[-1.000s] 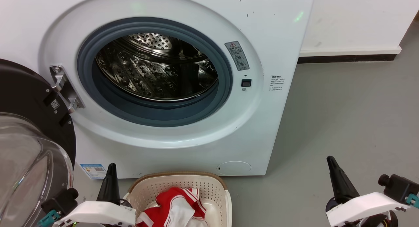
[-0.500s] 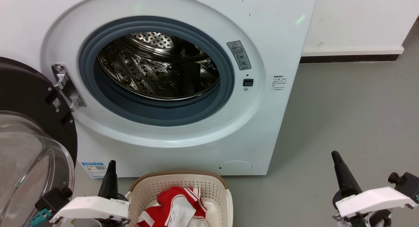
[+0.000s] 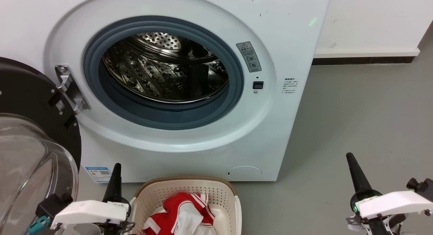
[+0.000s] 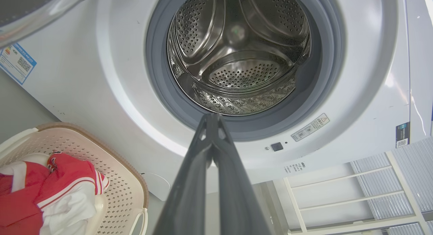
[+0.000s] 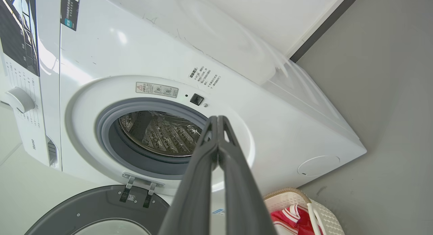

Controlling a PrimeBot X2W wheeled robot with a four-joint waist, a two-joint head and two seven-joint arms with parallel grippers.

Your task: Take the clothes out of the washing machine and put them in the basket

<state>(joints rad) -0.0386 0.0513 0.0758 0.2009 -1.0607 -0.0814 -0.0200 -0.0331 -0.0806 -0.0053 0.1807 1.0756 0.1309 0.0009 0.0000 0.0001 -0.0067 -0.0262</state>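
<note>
Grey floor (image 3: 355, 109) runs back to a white wall (image 3: 372, 18) with a dark skirting strip at its foot. At the far left the round door (image 3: 20, 89) hangs open on its metal hinge (image 3: 69, 89), with its black rim uppermost and its glass bowl (image 3: 30, 167) bulging toward the camera. Just right of the door, low down, the left gripper (image 3: 117, 167) points up at the machine's front. Its two dark fingers are pressed together at the tips and hold nothing. The left wrist view shows them meeting in front of the drum's mouth.

Beside that gripper, on the floor near the foot of the washing machine (image 3: 280, 31), sits the basket (image 3: 189, 180). The clothes (image 3: 179, 208) lie bunched inside it, red with white stripes and a white fold on top. Above, the grey rubber ring (image 3: 169, 119) circles the drum (image 3: 162, 76) of shiny perforated steel. A warning sticker (image 3: 248, 56) and a small black latch (image 3: 258, 85) sit just right of the ring.

Well apart, at the far right over the floor, the right gripper (image 3: 350, 158) also points up, its fingers clenched tip to tip on nothing.
</note>
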